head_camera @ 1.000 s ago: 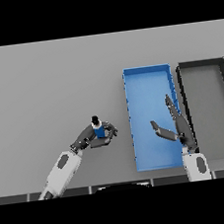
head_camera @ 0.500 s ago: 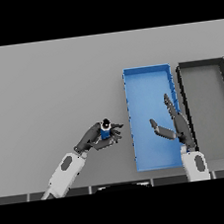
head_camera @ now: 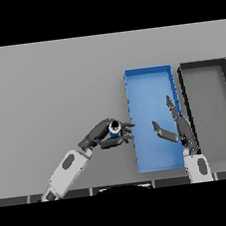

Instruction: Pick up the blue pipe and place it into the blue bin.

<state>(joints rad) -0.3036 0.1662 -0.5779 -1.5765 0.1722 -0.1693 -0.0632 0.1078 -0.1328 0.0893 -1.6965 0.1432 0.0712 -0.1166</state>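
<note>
My left hand (head_camera: 104, 136) carries the blue pipe (head_camera: 114, 130) just beside the blue bin's (head_camera: 148, 78) left wall.

From my head view, most of the pipe is hidden inside my curled fingers and thumb: I can make out only its dark round opening with a pale rim and a bit of blue under it, so its full shape is hard to tell, and I cannot tell whether it touches the grey desk (head_camera: 47, 88). My fingertips reach the bin's left rim. My right hand (head_camera: 176, 124) is over the bin's right half, fingers straight and spread, thumb out to the left, holding nothing. A dark bin (head_camera: 203, 65) sits right beside the blue one, its near corner partly covered by my right forearm.
</note>
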